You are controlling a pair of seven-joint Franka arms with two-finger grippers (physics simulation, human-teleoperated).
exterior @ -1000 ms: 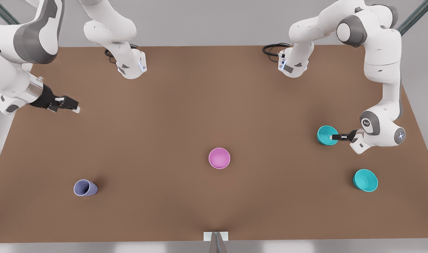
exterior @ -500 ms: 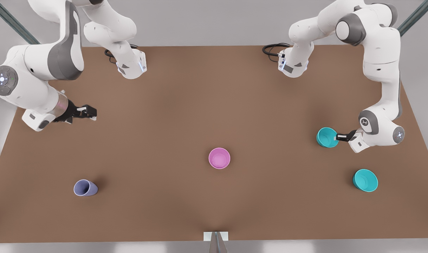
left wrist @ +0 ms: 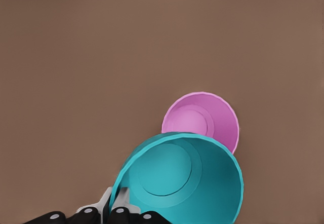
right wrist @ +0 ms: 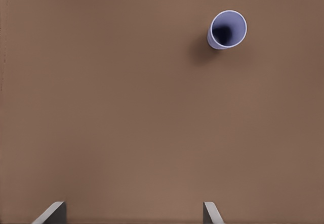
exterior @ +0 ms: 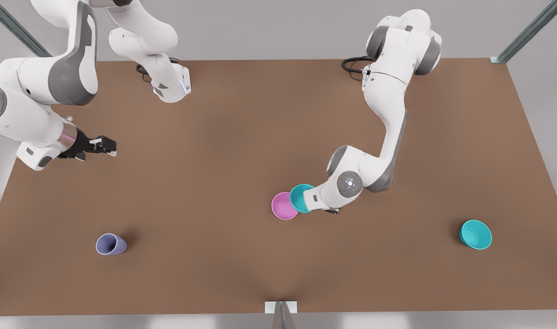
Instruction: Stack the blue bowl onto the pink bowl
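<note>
The blue bowl (exterior: 300, 197) hangs tilted just above the table, its rim overlapping the pink bowl's edge on the front view's right side. My left gripper (exterior: 311, 201) is shut on the blue bowl's rim, one finger inside and one outside; the left wrist view shows the fingers (left wrist: 117, 203) pinching the blue bowl (left wrist: 182, 178). The pink bowl (exterior: 283, 206) stands upright at the table's middle, and it lies just beyond the held bowl as the pink bowl (left wrist: 202, 120) in the left wrist view. My right gripper (exterior: 105, 147) waits open over the front view's left side, fingertips (right wrist: 53, 211) wide apart.
A slightly wider teal bowl (exterior: 475, 234) sits at the front view's right. A lavender cup (exterior: 110, 244) stands at the lower left, also below my right gripper as the lavender cup (right wrist: 228, 29). Both arm bases are at the table's far edge (exterior: 278, 60).
My left arm has swung the blue bowl from the front view's right side across to the pink bowl. My right gripper drifted slightly toward the front view's left.
</note>
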